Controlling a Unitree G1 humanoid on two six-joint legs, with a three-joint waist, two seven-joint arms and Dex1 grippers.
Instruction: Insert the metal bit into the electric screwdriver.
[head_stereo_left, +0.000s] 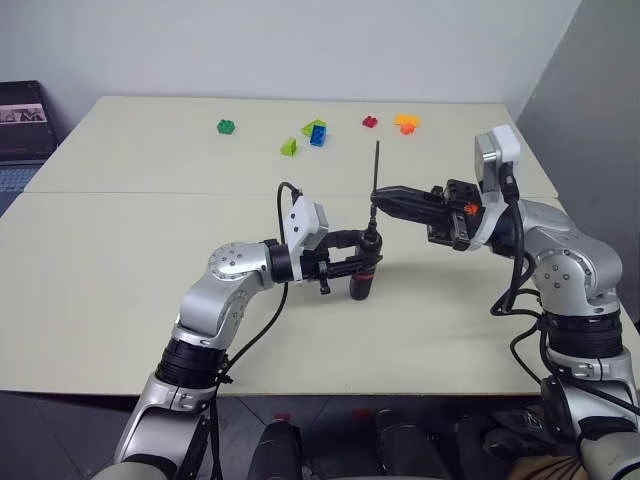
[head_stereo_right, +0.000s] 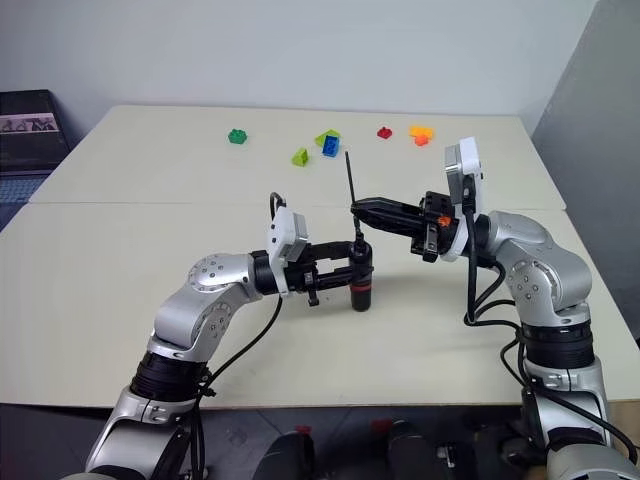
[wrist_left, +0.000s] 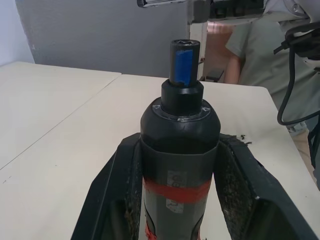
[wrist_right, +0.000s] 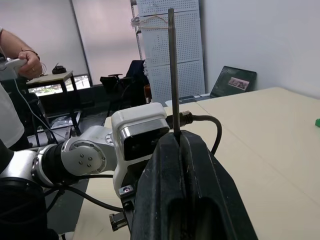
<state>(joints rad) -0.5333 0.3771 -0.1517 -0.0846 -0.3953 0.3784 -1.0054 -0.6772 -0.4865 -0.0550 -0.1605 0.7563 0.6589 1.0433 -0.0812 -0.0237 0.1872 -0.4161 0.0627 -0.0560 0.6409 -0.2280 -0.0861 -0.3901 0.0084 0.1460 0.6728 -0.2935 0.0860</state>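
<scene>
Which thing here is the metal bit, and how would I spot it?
Start at the pale table, then find the right claw above its middle. The metal bit is the thin dark needle standing upright from that claw, unlike the thick red-banded electric screwdriver just below.

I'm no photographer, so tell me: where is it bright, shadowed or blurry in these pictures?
Right wrist view: bright windows behind; the gripper is dark. Left wrist view: the electric screwdriver is sharp, the background soft. Left eye view: even light, a soft shadow beneath the screwdriver.
</scene>
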